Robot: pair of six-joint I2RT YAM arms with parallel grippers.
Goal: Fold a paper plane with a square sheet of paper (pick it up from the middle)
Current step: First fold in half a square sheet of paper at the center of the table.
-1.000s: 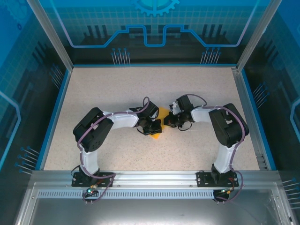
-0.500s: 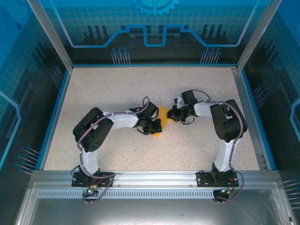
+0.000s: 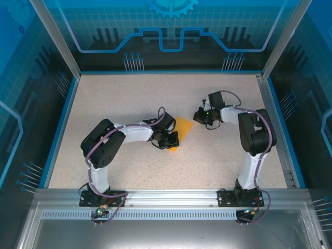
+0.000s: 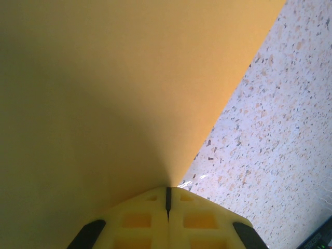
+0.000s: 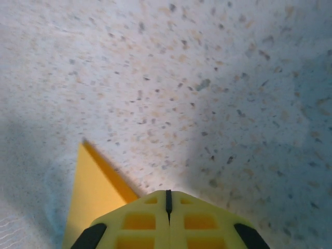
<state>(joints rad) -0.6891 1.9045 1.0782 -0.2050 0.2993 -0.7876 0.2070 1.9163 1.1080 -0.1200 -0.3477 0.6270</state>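
Left tool (image 4: 167, 198) clenched on an edge of the square sheet of paper (image 4: 119, 93), low on the surface (image 5: 218, 78). Right tool (image 5: 167, 203) clenched empty, just beyond the sheet's corner. We judge: anchor the sheet firmly, crease slowly.

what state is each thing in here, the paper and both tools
sheet of paper, pinched in the left tool, one pointed corner lying on the table near the right tool
left tool, shut on the sheet of paper
right tool, shut, holding nothing
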